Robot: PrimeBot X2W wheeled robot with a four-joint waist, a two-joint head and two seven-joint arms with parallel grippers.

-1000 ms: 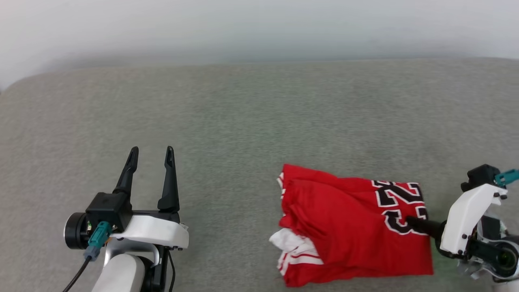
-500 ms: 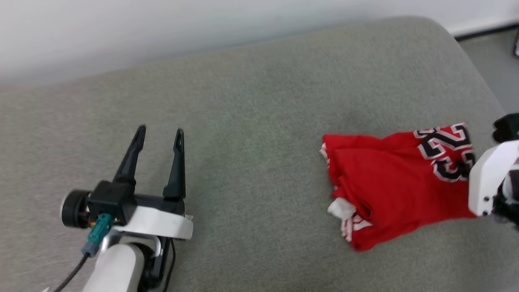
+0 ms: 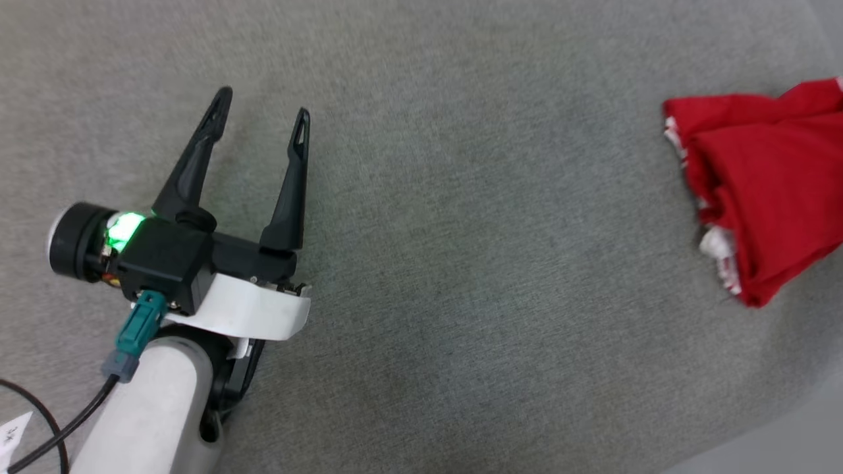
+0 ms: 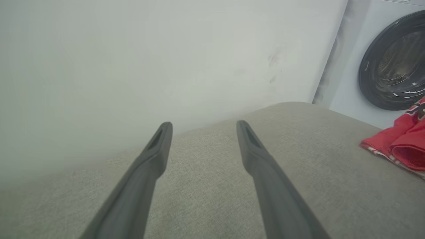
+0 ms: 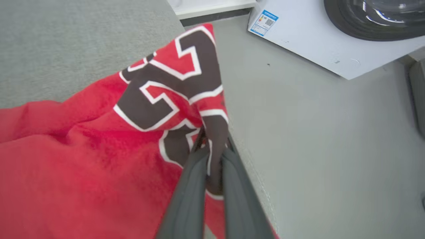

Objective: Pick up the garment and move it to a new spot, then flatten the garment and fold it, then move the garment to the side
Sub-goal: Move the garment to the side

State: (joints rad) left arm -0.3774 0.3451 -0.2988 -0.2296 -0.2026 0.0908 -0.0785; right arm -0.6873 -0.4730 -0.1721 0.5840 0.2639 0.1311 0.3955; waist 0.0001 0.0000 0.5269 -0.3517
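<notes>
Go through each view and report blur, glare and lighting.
Head view: even, soft light, sharp; a green lamp glows behind the left gripper. Left wrist view: near jaws soft, washing machine door glints. Right wrist view: jaws blurred, garment print crisp.

Red garment [image 3: 764, 171] on grey fabric cushion [image 3: 474, 263]

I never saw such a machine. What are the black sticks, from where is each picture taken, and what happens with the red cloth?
It is a robot with two arms; each ends in a gripper, a clamp with two long dark fingers. The head view looks down from its head at a grey padded surface. There the left gripper stands open and empty. The two wrist views look along each gripper's fingers. In the right wrist view, the right gripper is shut on the garment, a red shirt with black, white-edged figures. The white box is a washing machine.
</notes>
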